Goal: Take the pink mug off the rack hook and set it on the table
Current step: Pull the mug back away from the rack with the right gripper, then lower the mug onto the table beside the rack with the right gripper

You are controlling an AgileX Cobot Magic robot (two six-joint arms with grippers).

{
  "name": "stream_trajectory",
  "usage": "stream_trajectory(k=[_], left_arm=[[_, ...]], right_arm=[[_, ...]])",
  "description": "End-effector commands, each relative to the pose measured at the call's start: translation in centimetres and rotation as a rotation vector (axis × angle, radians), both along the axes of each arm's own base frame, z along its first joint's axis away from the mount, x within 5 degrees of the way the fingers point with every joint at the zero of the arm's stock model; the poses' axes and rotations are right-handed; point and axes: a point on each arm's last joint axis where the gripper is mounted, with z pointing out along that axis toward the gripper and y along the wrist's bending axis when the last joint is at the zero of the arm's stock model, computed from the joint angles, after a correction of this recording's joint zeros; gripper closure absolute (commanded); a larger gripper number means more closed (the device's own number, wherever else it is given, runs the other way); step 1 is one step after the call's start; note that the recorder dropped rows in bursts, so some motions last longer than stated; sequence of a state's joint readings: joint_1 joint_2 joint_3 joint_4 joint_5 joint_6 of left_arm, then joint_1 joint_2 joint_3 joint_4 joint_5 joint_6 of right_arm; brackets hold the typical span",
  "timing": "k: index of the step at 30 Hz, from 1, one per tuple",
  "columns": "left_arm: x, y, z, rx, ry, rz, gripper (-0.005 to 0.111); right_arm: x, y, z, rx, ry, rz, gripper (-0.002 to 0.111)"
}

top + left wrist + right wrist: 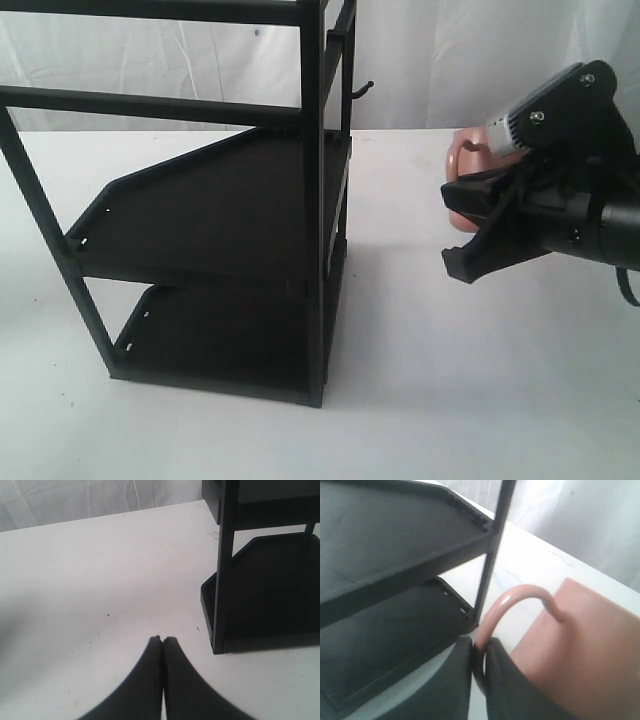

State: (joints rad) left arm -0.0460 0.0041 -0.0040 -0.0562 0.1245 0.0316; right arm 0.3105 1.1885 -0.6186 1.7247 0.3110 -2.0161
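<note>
The pink mug (464, 158) hangs in the air to the right of the black rack, clear of the rack hook (362, 90), which juts bare from the upright post. My right gripper (479, 644) is shut on the mug's loop handle (520, 597), and the mug's body (592, 650) lies beside one finger. In the exterior view the gripper's black fingers (490, 225) cover the mug's lower part. The white table (450, 400) spreads below. My left gripper (162, 639) is shut on nothing, well above the table.
The tall black rack (220, 200) with two dark shelves stands on the left half of the table. Its corner post (222, 570) rises well ahead of my left gripper, off to the right. A white cloth backdrop hangs behind.
</note>
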Motion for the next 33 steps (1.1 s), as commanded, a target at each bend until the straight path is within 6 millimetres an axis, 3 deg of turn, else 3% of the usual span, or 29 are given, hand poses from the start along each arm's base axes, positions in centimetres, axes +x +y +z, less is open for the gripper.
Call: stream_trajectory(k=[1, 17, 33], left_arm=[[0.0, 0.0, -0.1, -0.007, 0.004, 0.005, 0.107], [0.0, 0.0, -0.1, -0.007, 0.004, 0.005, 0.107], [0.0, 0.0, -0.1, -0.007, 0.004, 0.005, 0.107]], right_arm=[[-0.6, 0.5, 0.5, 0.027, -0.048, 0.118, 0.108], [-1.4, 0.6, -0.5, -0.053, 0.018, 0.204, 0.108], [-1.1, 1.0, -0.7, -0.197, 0.081, 0.039, 0.108]])
